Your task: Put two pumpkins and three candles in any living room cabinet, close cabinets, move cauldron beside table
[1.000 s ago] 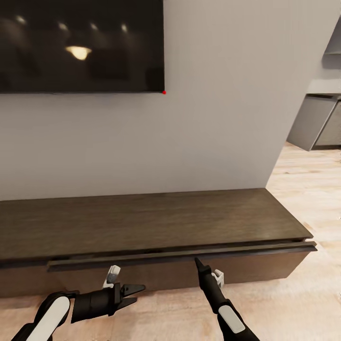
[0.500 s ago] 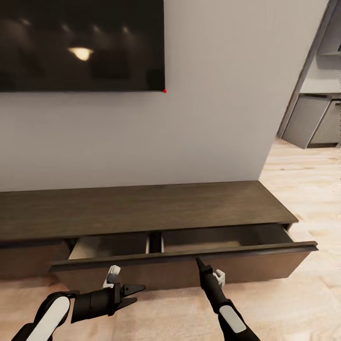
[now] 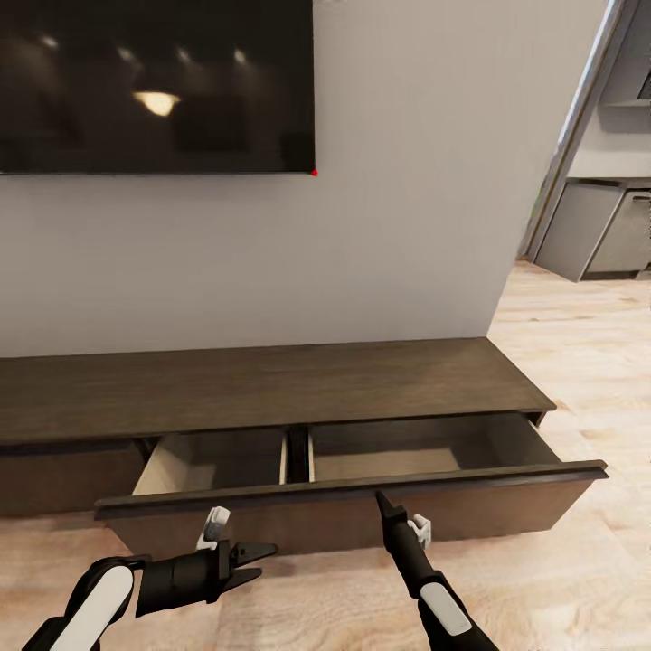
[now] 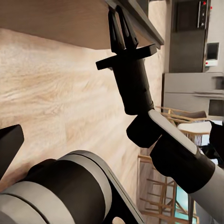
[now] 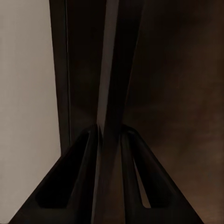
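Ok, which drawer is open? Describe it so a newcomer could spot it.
Find the black TV on the wall; below it runs a long low dark cabinet. The drawer is pulled out under the cabinet's right part, showing two pale compartments, unlike the shut front left of it.

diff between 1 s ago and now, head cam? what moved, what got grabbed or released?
The cabinet drawer front has slid out from nearly shut to wide open, baring two pale, empty compartments. The right gripper stays clamped on the front's top edge, apparently drawing it out as the robot backs off. The left gripper stays open, holding nothing. Nothing was released. The view also shifted slightly.
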`<state>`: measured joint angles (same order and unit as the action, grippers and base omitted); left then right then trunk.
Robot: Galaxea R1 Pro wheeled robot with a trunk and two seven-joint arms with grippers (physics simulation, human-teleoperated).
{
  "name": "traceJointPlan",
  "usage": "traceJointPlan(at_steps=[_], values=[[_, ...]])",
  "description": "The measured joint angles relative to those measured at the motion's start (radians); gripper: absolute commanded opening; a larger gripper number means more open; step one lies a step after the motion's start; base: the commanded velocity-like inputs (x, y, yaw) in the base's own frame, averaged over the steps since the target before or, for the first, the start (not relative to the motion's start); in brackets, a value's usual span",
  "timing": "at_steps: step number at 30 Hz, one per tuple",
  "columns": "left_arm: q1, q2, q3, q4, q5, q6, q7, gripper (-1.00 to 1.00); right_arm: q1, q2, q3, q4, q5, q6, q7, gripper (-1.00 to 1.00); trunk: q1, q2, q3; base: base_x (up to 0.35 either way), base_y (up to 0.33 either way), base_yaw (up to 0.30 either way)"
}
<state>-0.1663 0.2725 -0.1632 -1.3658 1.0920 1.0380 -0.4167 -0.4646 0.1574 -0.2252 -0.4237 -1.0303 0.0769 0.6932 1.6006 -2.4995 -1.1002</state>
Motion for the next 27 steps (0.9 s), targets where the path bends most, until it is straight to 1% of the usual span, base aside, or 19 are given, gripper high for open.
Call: traceJointPlan(at_steps=[12,27], values=[[0.0,0.0,0.0,0.0,0.0,0.0,0.0,1.0,-0.001,-0.003,0.001,0.0,0.0,0.001,0.0,-1.0,0.0,0.0,0.0,-0.097,0.0,0.0],[0.001,0.0,0.0,0.0,0.0,0.0,0.0,1.0,0.0,0.002,-0.015,0.0,0.0,0.002,0.0,-1.0,0.0,0.0,0.0,-0.078,0.0,0.0]])
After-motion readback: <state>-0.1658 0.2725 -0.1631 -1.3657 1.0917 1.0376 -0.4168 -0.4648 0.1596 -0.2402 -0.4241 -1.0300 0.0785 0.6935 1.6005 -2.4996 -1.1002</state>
